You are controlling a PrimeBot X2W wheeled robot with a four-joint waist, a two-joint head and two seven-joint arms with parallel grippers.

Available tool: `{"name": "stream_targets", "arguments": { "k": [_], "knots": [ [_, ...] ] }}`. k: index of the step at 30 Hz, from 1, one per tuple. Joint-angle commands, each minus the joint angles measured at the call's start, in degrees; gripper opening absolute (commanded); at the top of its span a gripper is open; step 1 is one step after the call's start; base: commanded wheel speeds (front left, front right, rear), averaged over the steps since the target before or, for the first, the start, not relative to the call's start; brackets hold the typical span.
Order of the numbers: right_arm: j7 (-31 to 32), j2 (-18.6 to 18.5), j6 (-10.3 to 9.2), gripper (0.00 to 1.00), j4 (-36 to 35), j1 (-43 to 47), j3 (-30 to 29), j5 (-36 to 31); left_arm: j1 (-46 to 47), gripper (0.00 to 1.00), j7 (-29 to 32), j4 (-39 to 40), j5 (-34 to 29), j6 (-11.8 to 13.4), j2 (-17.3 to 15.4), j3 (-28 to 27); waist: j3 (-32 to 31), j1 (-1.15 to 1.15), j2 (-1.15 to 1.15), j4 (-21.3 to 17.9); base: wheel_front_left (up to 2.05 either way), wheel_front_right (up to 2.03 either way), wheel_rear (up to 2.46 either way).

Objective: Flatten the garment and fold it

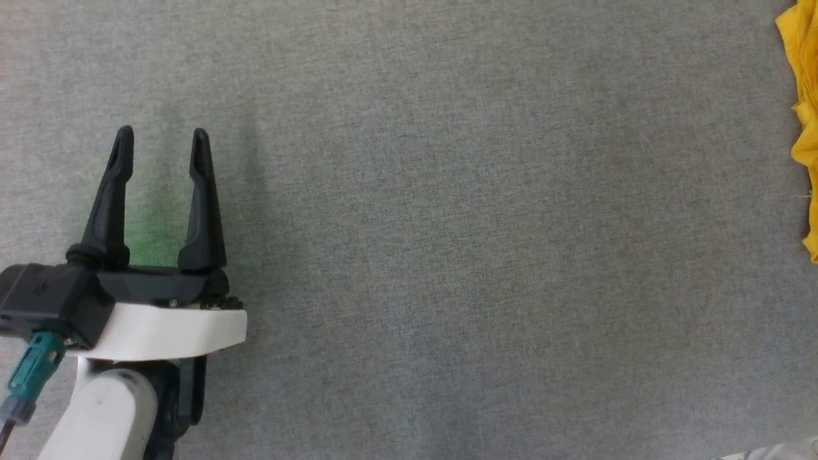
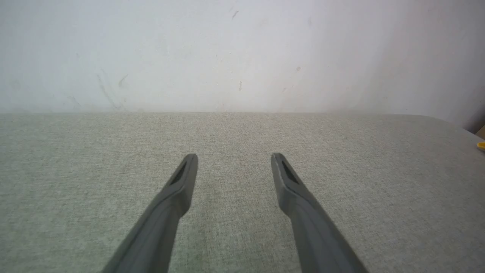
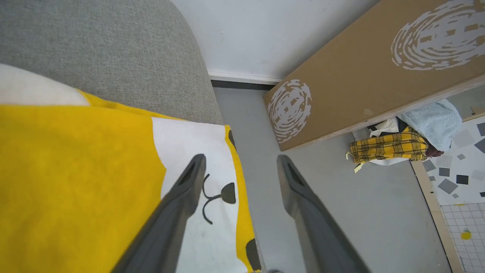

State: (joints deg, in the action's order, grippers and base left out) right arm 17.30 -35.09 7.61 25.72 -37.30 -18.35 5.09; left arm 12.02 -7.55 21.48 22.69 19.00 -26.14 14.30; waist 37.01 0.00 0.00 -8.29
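While the bright yellow soft garment (image 1: 806,96) appears in the head view as a rumpled strip at the far right edge, the right wrist view shows much more of it (image 3: 75,170). There it lies spread over the right end of the grey woven cloth-covered table (image 3: 113,49), reaching the table's rounded rim beside the floor. Its yellow cloth carries a large white patch printed with a small black nose shape and two curved black lines below it. A second white patch sits at its upper left, and a dark oval mark sits near that view's bottom edge.

The right gripper (image 3: 241,157) hangs above this edge with its two dark fingers spread wide and nothing pinched between them. One finger lies over the white patch, the other over the grey floor (image 3: 341,212). Whether either finger touches the cloth cannot be told.

The right wrist view also takes in a white wall, a brown board with white swirl prints (image 3: 360,76) leaning on the floor, a yellow plaid cloth (image 3: 390,146) and a pale blue cloth (image 3: 435,121) bundled beneath it.

The head view shows the left gripper (image 1: 162,132) at the lower left, well apart from the garment, over bare table (image 1: 447,255). Its fingers stand apart and hold nothing. The left wrist view looks along the left gripper (image 2: 235,156) across the table to a scuffed white wall (image 2: 227,49).
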Motion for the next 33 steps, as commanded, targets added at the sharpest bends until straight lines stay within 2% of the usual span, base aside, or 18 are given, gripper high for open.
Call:
{"name": "stream_targets", "arguments": {
  "k": [1, 9, 15, 23, 33],
  "knots": [
    [-0.8, 0.3, -0.12, 1.00, 1.1, -1.0, 0.3, -0.4, 0.7, 1.00, -0.9, 0.4, 0.3, 0.4, 0.4, -0.4, -0.6, 0.00, 0.00, 0.3, 0.00, 0.00, 0.00],
    [-3.0, 0.7, -0.12, 1.00, 3.7, -0.5, 0.4, 0.5, 0.2, 1.00, -2.2, -1.0, 0.5, 0.0, 0.8, 0.2, -3.6, 0.00, 0.00, 0.9, 0.00, 0.00, 0.00],
    [-6.2, 4.1, -0.12, 1.00, 1.5, 3.9, 0.0, 2.5, -1.2, 1.00, -4.0, -3.6, 1.3, 0.1, 2.2, 0.3, -9.0, 0.00, 0.00, 1.5, 0.00, 0.00, 0.00],
    [-8.5, 12.2, -0.12, 1.00, -8.3, 14.2, 4.1, 7.4, -5.5, 1.00, -5.6, -7.3, 3.7, -0.3, 4.4, 0.8, -18.9, 0.00, 0.00, 3.0, 0.00, 0.00, 0.00],
    [-10.2, 19.7, -0.12, 1.00, -22.6, 24.2, 10.3, 7.8, -10.4, 1.00, -6.2, -9.9, 5.6, -0.3, 5.4, 0.6, -28.1, 0.00, 0.00, 5.4, 0.00, 0.00, 0.00]
  ]
}}
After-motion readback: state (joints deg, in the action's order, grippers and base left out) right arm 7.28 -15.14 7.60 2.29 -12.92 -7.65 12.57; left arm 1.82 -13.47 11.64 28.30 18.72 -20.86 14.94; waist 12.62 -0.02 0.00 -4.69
